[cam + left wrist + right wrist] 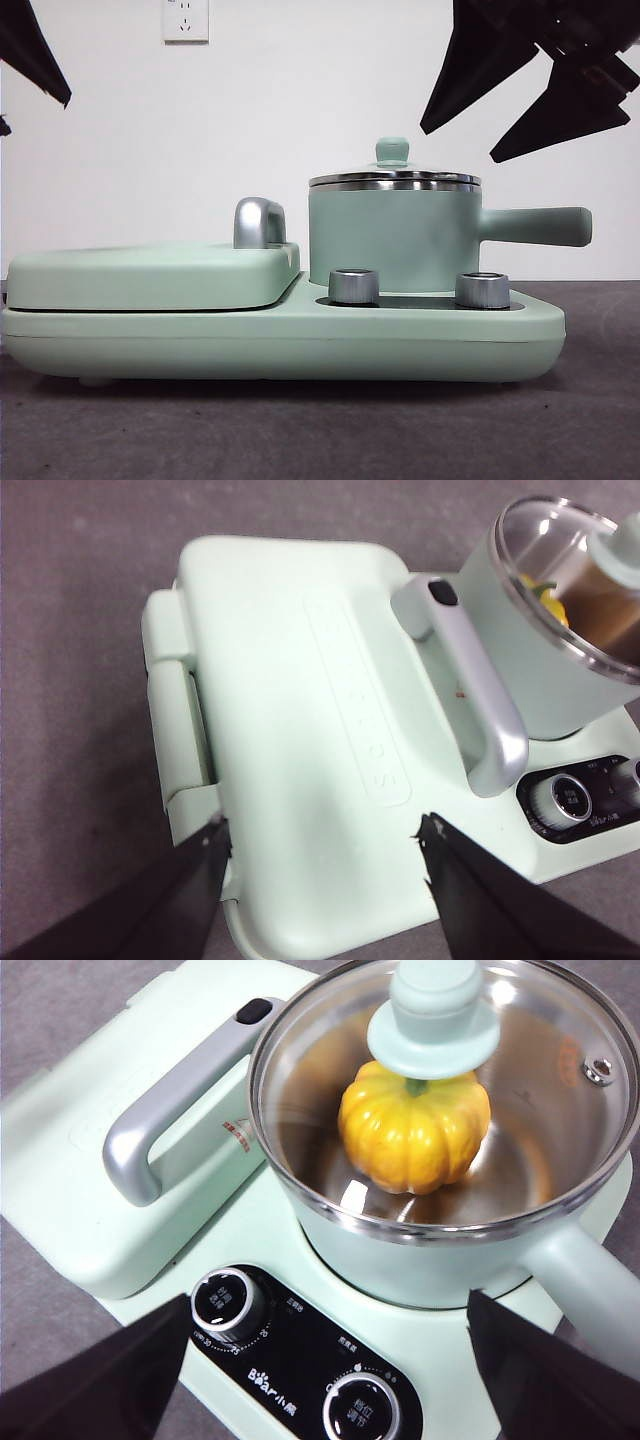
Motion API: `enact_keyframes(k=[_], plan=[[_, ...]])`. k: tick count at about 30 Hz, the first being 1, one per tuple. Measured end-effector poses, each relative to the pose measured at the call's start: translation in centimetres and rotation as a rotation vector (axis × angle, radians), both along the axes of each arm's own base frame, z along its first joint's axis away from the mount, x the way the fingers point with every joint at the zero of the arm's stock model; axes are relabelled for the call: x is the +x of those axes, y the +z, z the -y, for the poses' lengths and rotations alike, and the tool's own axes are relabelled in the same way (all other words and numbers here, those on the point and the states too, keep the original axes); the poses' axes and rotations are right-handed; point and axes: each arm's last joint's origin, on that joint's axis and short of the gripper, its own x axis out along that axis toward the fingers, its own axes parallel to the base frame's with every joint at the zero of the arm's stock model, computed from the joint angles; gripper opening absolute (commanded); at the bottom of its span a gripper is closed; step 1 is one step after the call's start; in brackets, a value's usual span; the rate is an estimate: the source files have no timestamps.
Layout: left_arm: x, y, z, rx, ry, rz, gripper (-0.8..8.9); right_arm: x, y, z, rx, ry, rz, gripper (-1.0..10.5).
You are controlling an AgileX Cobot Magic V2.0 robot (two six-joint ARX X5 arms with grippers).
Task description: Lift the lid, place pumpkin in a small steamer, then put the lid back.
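Observation:
The small steamer [395, 235] stands on the right half of the mint-green cooker, its long handle [535, 226] pointing right. The glass lid [560, 1110] sits on the steamer, its mint knob [435, 1010] upright. Through the glass I see the yellow-orange pumpkin [415, 1125] resting on the steamer's floor; a sliver of the pumpkin [548, 605] also shows in the left wrist view. My right gripper [328, 1305] hangs open above the dials, clear of the lid, dark at the front view's top right [460, 145]. My left gripper [322, 830] is open over the flat cover.
The large flat mint-green cover [300, 730] with its chrome handle [160, 1125] fills the cooker's left half. Two steel dials [354, 286] [481, 289] stand in front of the steamer. A dark grey table [320, 430] lies around the cooker.

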Motion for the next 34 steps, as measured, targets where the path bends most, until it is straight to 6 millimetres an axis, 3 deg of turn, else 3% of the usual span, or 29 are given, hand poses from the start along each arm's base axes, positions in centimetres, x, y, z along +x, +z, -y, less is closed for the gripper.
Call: enact_keyframes(k=[1, 2, 3, 22, 28, 34], plan=[[0.0, 0.0, 0.0, 0.000, 0.000, 0.002, 0.95, 0.0, 0.0, 0.0, 0.001, -0.001, 0.001, 1.5], [0.0, 0.0, 0.0, -0.001, -0.001, 0.003, -0.11, 0.0, 0.0, 0.0, 0.001, -0.001, 0.002, -0.3], [0.0, 0.0, 0.0, -0.004, -0.005, 0.001, 0.08, 0.0, 0.0, 0.0, 0.002, -0.001, 0.005, 0.3], [-0.5, -0.1, -0.1, 0.002, -0.005, -0.031, 0.07, 0.1, 0.4, -0.3, 0.049, 0.048, 0.025, 0.2], [-1.9, 0.4, -1.8, 0.026, 0.040, 0.172, 0.07, 0.1, 0.4, -0.3, 0.049, 0.048, 0.025, 0.2], [-3.8, -2.5, -4.1, 0.039, 0.193, 0.375, 0.07, 0.1, 0.4, -0.3, 0.049, 0.048, 0.025, 0.2]])
